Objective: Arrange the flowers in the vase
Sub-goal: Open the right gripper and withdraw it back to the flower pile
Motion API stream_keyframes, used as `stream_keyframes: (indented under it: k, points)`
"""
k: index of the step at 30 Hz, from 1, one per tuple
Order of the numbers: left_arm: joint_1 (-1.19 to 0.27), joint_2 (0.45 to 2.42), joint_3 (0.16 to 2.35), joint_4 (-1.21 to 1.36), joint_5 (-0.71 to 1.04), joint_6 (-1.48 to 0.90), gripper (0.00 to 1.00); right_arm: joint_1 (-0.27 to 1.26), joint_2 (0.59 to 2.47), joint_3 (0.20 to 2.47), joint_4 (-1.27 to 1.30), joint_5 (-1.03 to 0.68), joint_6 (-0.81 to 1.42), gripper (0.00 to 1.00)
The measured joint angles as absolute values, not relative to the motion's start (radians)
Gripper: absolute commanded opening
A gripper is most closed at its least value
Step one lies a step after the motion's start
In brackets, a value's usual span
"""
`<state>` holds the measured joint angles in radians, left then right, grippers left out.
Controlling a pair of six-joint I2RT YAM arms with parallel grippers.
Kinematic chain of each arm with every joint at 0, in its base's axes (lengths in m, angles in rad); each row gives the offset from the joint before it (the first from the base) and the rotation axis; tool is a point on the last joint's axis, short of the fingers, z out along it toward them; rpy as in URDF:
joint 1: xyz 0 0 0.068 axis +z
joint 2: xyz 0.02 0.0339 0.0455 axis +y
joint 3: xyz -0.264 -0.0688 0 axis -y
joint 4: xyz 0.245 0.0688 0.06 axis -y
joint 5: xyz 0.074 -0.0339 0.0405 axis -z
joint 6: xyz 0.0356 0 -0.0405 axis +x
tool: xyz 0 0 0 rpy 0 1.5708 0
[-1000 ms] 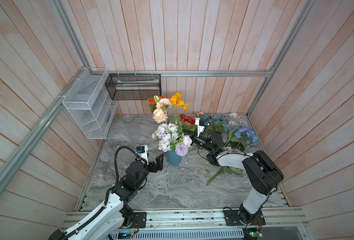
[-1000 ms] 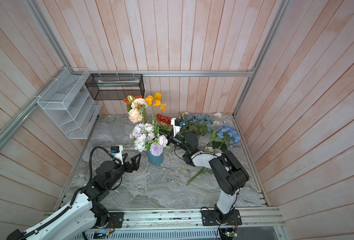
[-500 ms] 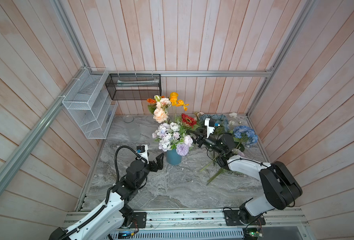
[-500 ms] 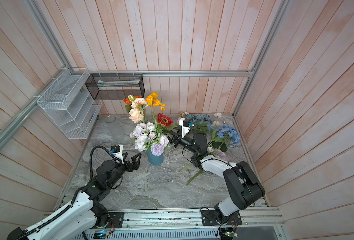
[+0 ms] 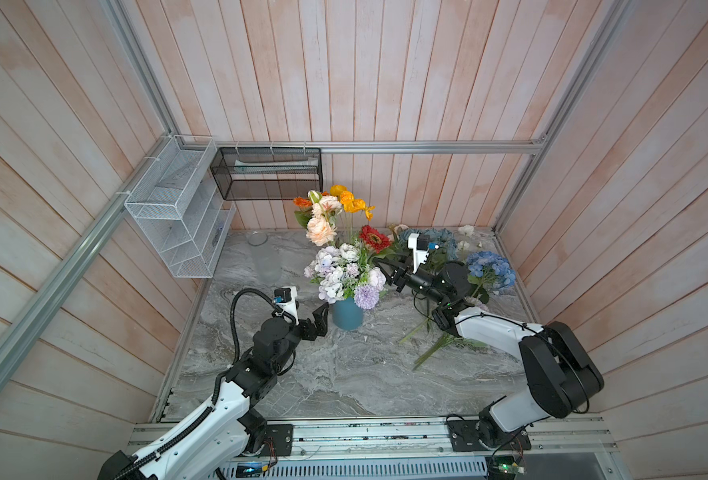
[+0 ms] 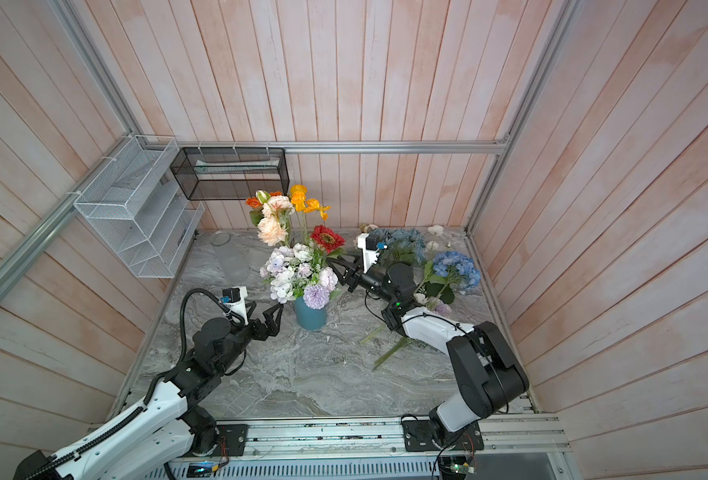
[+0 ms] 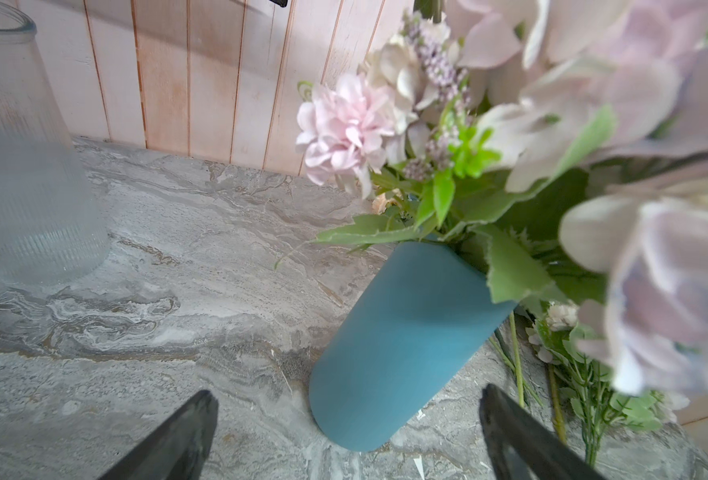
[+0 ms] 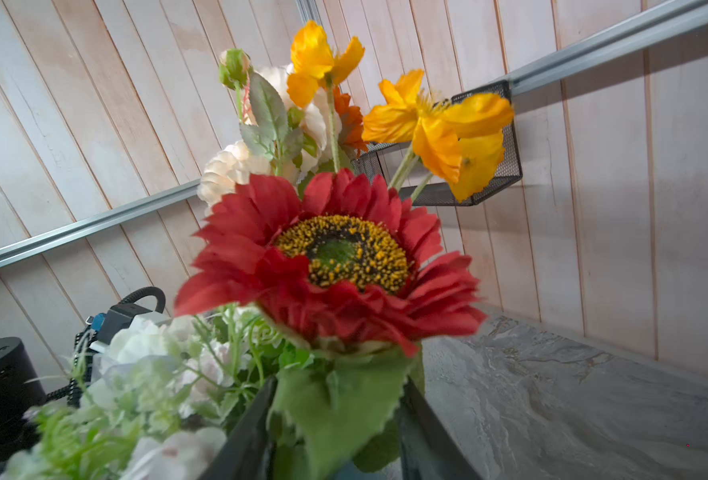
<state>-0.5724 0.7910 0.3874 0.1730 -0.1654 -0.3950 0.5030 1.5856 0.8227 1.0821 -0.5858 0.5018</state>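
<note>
The right gripper point(image 8: 339, 388), jaws apart around the toothed leaf of the red flower point(image 8: 335, 257), showed no clear grip, and the wide-spread left gripper point(image 7: 348, 392) faced the matte cylindrical vase point(image 7: 398, 332).

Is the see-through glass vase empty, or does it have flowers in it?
Empty. The glass vase stands upright with nothing showing through its clear sides. The flowers are in the blue vase and on the table.

Vase point(image 5: 347, 318) w/ flowers point(image 5: 335, 274) in it stands at table point(image 5: 344, 382) ctr. Empty vase point(image 5: 265, 259) at its 10 o'clock, well apart. Loose flowers point(image 5: 489, 270) lie on table from 1 to 4 o'clock. Rack point(image 5: 173, 216) on L wall, farther out at 10; basket point(image 5: 267, 174) on back wall at 11.
</note>
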Motion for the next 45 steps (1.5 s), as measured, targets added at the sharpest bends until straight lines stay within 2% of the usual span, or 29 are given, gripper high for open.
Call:
stream_keyframes:
  k: [5, 10, 12, 18, 22, 27, 32, 40, 45]
  points:
    - [-0.572, 0.788, 0.387, 0.173, -0.167, -0.393, 1.0, 0.502, 1.667, 0.896, 1.127, -0.606, 0.542, 0.36]
    - [-0.572, 0.787, 0.387, 0.173, -0.169, -0.393, 1.0, 0.502, 1.736, 0.955, 1.181, -0.629, 0.587, 0.23]
    - [-0.572, 0.787, 0.387, 0.174, -0.169, -0.393, 1.0, 0.502, 1.761, 0.961, 1.192, -0.635, 0.603, 0.23]
    - [-0.572, 0.787, 0.387, 0.19, -0.169, -0.393, 1.0, 0.503, 1.783, 0.931, 1.199, -0.654, 0.628, 0.23]
    - [-0.572, 0.789, 0.387, 0.22, -0.175, -0.387, 1.0, 0.497, 1.736, 0.881, 1.151, -0.656, 0.615, 0.31]
    - [-0.572, 0.804, 0.387, 0.276, -0.232, -0.385, 1.0, 0.464, 1.575, 0.833, 1.001, -0.637, 0.564, 0.39]
    - [-0.536, 0.828, 0.387, 0.344, -0.283, -0.402, 1.0, 0.432, 1.388, 0.776, 0.795, -0.533, 0.511, 0.41]
    - [-0.474, 0.839, 0.338, 0.449, -0.293, -0.465, 1.0, 0.411, 1.191, 0.744, 0.306, -0.167, 0.5, 0.46]
    - [-0.461, 0.846, 0.298, 0.481, -0.294, -0.469, 1.0, 0.409, 1.116, 0.663, 0.109, -0.031, 0.567, 0.46]
